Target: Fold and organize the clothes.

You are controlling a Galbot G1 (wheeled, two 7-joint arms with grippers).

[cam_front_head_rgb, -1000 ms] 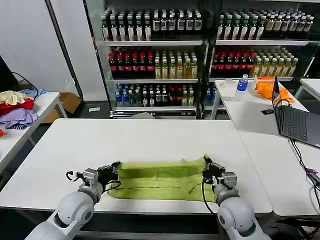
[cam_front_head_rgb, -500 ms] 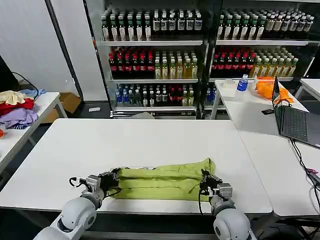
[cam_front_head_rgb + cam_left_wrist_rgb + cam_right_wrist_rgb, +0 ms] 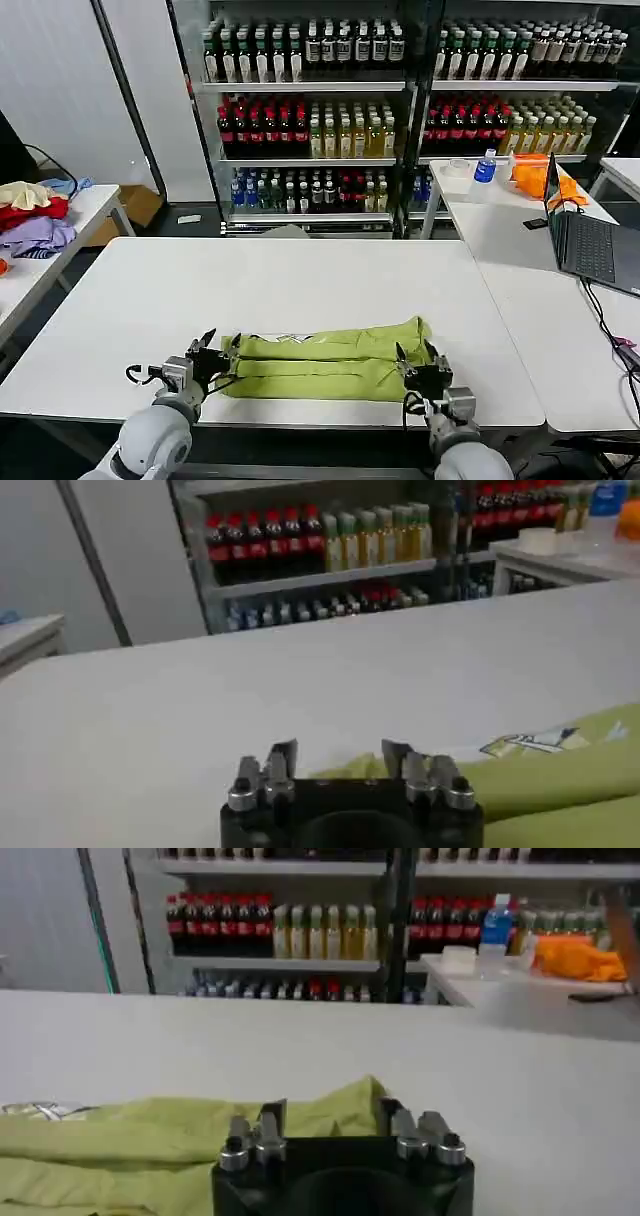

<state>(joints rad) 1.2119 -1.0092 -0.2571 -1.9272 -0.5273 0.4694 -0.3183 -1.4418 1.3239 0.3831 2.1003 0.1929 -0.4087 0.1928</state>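
**Near front edge of tabletop: T-shirt folded into a long strip, both pincers spread**

Far left, on a side table, sits a pile of garments point(image 3: 30, 215), red, purple and cream, well apart from the work.

Left pincer point(image 3: 212, 347) is low over the white tabletop point(image 3: 300, 275), just beside the left end of the T-shirt point(image 3: 325, 362). Fingers point(image 3: 283, 758) are parted w/ nothing between them; in the left wrist view the green fabric lies beyond and between the tips, not clamped.

T-shirt: lime yellow-green, folded lengthwise into a narrow band running left to right along the tabletop's near edge, btwn the two pincers. A bit of white print point(image 3: 525, 742) peeks out at the fold on the far side, towards the left end. Right end bunches up into a small peak.

Right pincer point(image 3: 418, 362) is at the shirt's right end, also low, fingers apart & empty; the right wrist view has the cloth's peak sitting just past its tips.

Further right, a second table carries a laptop point(image 3: 590, 240), an orange cloth point(image 3: 535, 175) and a blue-capped bottle point(image 3: 485, 165). Drink shelves point(image 3: 400, 110) fill the back.
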